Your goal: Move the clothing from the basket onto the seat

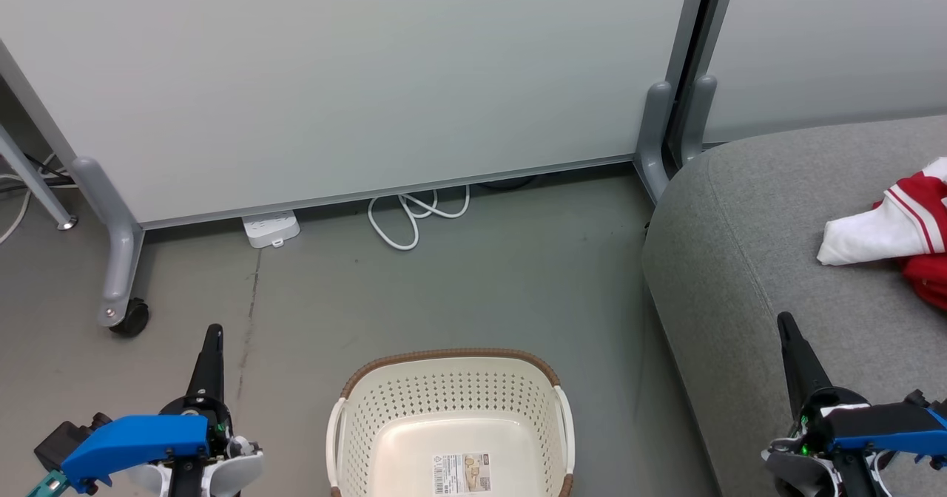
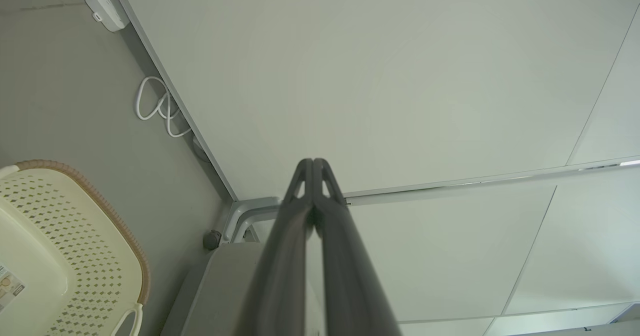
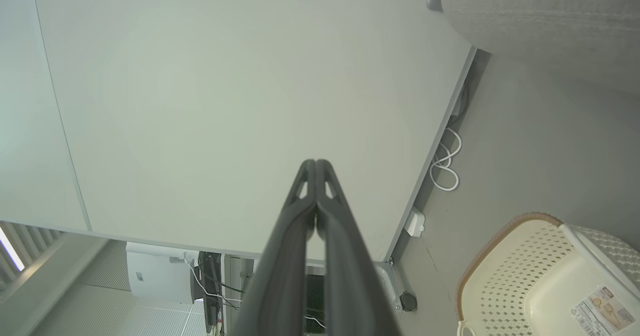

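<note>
Basket: stands on the grey floor at the bottom centre of the head view, between the two grippers; its cream bottom shows bare around a paper label.
Clothing: red and white fabric lies crumpled on the seat at the right edge of the head view, well apart from the basket.
Seat: grey upholstered sofa, its rounded corner to the right of the basket, not touching it.
Left gripper: fingers pressed together on nothing, over the floor left of the basket, tips pointing toward the partition.
Right gripper: clenched on nothing, tips meeting, over the front of the seat, near the clothing but apart from it.
Partition: pale panel on grey legs, one with a black caster.
Foot of partition: a white power strip and a looped white cable lie on the floor.
</note>
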Robot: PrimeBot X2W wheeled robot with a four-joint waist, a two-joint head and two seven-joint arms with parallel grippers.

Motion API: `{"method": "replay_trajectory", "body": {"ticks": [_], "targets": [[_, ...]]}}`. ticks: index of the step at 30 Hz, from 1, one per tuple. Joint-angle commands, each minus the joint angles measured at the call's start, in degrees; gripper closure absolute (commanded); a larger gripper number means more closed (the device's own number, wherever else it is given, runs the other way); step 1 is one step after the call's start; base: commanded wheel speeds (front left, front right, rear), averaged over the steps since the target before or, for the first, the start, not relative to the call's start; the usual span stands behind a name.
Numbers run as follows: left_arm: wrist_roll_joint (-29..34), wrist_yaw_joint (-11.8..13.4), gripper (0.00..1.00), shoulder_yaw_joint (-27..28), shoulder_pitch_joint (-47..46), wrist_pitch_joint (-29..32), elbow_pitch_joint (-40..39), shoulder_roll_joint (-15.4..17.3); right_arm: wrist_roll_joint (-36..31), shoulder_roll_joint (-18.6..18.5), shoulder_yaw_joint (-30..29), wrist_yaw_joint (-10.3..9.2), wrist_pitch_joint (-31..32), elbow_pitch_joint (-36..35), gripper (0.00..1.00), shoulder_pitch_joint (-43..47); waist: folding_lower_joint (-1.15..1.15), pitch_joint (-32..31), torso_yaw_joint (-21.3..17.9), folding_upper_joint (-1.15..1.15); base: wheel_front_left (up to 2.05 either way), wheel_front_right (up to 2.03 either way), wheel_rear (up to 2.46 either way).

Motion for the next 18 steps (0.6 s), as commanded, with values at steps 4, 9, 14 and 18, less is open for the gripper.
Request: {"method": "replay_trajectory", "body": {"ticks": [4, 9, 14, 18], "targets": [[-2.53, -0.51, 1.0, 0.66, -1.21, 0.83, -0.53, 0.01, 2.84, -0.37, -0.22, 0.02, 0.83, -0.53, 1.0, -0.75, 0.0, 0.02, -0.16, 0.0, 0.0, 0.0, 0.0], [-4.57, -0.56, 1.0, 0.88, -1.17, 1.39, -0.66, 0.01, 5.14, -0.38, -0.27, 0.02, 1.39, -0.61, 1.0, -0.84, 0.0, 0.03, -0.33, 0.0, 0.0, 0.0, 0.0], [-6.61, -0.6, 1.0, 1.02, -1.22, 1.92, -0.75, 0.01, 7.22, -0.38, -0.33, 0.02, 1.92, -0.72, 1.0, -0.93, 0.0, 0.05, -0.5, 0.0, 0.0, 0.0, 0.0], [-8.14, -0.64, 1.0, 1.18, -1.32, 2.31, -0.87, 0.01, 8.91, -0.39, -0.38, 0.02, 2.29, -0.78, 1.0, -0.99, 0.0, 0.06, -0.64, 0.0, 0.0, 0.0, 0.0]]}}
